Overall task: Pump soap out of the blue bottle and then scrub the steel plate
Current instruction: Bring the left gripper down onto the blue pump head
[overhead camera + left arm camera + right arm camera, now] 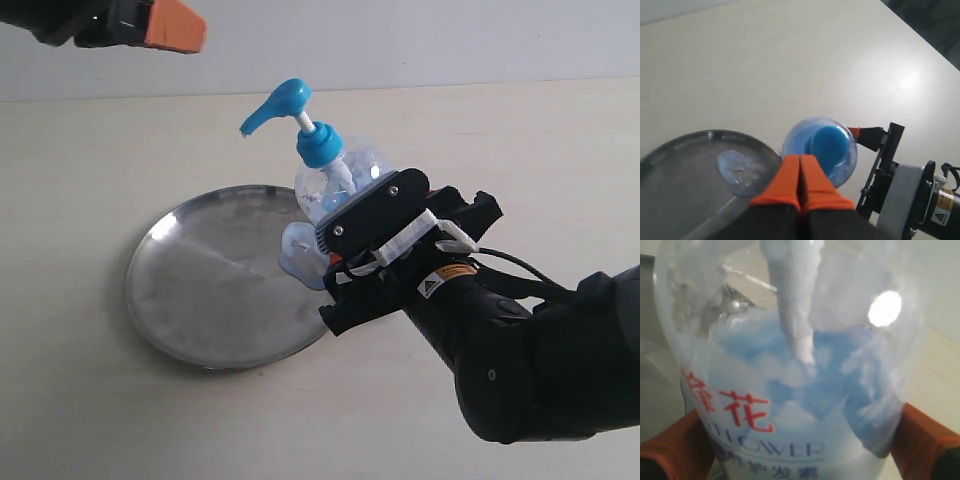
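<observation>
The blue bottle (335, 165) leans over the right rim of the steel plate (200, 290), its pump spout pointing left. My right gripper (345, 255) is shut on the bottle's body. In the right wrist view the bottle (800, 365) fills the picture, with an orange finger (925, 440) on each side of it. A pale blue, see-through scrubber lies on the plate beside the bottle, and the same scrubber (742, 172) shows on the plate (680, 190) in the left wrist view. My left gripper (800, 182) is shut and empty, high above the bottle (820, 150); it (175, 25) hangs at the top left.
Everything stands on a pale beige tabletop (520, 150) that runs back to a light wall. The right arm's black body (520, 360) fills the lower right corner.
</observation>
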### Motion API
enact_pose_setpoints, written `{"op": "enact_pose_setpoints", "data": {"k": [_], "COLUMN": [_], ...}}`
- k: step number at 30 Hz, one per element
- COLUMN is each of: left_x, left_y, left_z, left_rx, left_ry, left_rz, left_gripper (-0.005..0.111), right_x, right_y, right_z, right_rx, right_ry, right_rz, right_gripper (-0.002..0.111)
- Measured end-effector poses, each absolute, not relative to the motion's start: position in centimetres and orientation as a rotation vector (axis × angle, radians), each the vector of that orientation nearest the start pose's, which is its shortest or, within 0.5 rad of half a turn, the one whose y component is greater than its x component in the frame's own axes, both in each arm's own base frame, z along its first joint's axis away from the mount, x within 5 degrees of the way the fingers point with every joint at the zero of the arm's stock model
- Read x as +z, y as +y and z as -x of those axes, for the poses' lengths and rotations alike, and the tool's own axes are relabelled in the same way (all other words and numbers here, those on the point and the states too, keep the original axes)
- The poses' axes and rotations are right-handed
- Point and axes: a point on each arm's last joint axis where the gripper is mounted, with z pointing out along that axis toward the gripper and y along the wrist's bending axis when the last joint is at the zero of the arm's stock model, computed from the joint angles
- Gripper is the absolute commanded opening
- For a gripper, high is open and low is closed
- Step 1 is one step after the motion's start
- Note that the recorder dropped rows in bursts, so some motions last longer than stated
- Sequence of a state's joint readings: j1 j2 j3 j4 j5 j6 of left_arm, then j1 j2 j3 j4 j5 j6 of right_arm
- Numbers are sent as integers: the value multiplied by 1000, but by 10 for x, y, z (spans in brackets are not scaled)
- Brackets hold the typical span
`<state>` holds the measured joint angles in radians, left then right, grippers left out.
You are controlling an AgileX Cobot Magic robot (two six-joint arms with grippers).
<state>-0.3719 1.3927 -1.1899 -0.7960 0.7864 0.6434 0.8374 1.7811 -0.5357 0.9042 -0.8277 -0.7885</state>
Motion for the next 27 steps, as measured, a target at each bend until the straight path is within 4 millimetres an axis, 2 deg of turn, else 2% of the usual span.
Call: {"op": "enact_pose_setpoints", "data": {"k": [5, 12, 18, 27], "left_x": [339, 338, 328, 327], "left_y": [-166, -169, -174, -185], "left_z": [-273, -274, -279, -272], "left_rx": [-912, -961, -1009, -1024], "left_ry": [2215, 2203, 2225, 2202], "left_rz": [-817, -838, -843, -910], "left_gripper": [0, 0, 0, 0], "right_x": [130, 130, 130, 130], "right_y": [173, 173, 173, 173], "right_z": [-227, -227, -227, -227], "right_rx": [-185, -185, -185, -184], "right_ry": [1947, 1947, 1947, 1947], "right_rz": [569, 569, 569, 567], "right_gripper": [0, 0, 0, 0]}}
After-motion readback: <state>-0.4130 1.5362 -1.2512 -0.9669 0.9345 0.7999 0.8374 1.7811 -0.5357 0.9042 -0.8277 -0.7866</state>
